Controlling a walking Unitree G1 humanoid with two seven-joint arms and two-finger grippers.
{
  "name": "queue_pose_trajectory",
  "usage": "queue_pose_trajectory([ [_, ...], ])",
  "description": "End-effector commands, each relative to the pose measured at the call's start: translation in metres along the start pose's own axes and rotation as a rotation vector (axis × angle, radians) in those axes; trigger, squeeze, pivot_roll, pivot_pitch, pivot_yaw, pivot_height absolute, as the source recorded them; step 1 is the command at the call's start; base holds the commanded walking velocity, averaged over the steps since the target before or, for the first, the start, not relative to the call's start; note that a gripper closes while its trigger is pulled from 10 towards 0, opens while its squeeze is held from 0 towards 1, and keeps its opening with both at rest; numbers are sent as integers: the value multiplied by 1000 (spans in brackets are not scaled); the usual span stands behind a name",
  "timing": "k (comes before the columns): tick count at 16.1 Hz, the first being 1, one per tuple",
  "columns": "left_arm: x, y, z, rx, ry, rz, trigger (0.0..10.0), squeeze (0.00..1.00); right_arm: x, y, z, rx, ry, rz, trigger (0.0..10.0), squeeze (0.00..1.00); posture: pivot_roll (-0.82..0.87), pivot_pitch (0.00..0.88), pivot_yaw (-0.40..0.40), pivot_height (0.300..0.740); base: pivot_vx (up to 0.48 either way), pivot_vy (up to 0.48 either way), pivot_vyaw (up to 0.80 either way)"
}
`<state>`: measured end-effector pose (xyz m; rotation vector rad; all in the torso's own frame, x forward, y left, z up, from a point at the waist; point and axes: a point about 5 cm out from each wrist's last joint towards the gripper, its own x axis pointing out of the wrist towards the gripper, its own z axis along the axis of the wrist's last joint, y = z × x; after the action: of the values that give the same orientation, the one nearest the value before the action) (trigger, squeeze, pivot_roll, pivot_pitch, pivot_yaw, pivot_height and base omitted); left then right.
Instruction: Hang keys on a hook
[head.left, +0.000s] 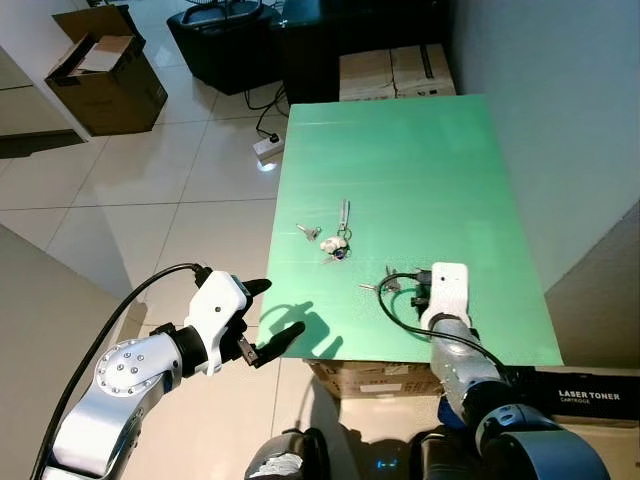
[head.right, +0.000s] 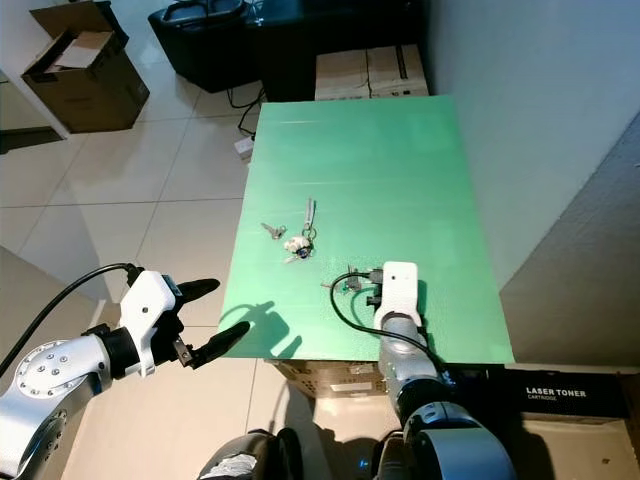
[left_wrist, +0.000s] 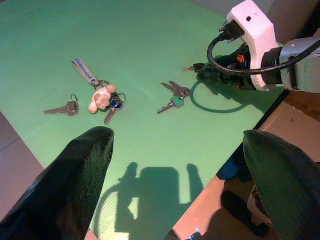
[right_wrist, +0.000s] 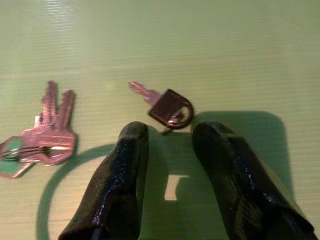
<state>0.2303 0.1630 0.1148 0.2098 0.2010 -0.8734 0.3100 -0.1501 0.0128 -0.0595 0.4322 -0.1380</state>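
On the green table (head.left: 400, 160) lie a key bunch with a white charm and a grey strap (head.left: 338, 243), a single silver key (head.left: 308, 232) and a pair of keys with a green tag (right_wrist: 40, 145). A small black-headed key (right_wrist: 170, 107) lies just past my right gripper's fingertips. My right gripper (right_wrist: 167, 132) rests low over the table near its front edge, open, with nothing between its fingers. My left gripper (head.left: 272, 315) hovers wide open off the table's front left corner, facing the keys.
An open cardboard box (head.left: 100, 70) and a black cabinet (head.left: 230, 40) stand on the tiled floor at the far left. A power strip (head.left: 268, 148) lies by the table's left side. A grey wall runs along the right. A toner box (head.left: 590, 400) sits at lower right.
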Motion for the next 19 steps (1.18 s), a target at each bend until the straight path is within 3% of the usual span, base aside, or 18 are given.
queue_pose_trajectory([
  [1,-6,2,1,12,16,6,10000,0,-2,1,-7,11,33,-6,10000,0,108,190,206,740,0,0,0],
  [9,-5,4,2,14,16,11,10000,0,1,-3,-4,5,36,17,10000,0,113,192,204,740,0,0,0],
  [10,-5,4,2,14,16,11,10000,0,1,-4,-4,5,36,17,9137,0,113,192,204,740,0,0,0],
  [11,-5,4,2,14,16,11,10000,0,1,-5,-3,6,35,16,5451,0,111,190,204,740,0,0,0],
  [13,-5,5,2,14,16,13,10000,0,2,-8,-1,3,32,18,0,0,110,191,204,740,0,0,0],
  [19,-8,4,-1,13,22,11,10000,0,2,-9,-4,-2,37,28,0,0,106,176,203,740,0,0,0],
])
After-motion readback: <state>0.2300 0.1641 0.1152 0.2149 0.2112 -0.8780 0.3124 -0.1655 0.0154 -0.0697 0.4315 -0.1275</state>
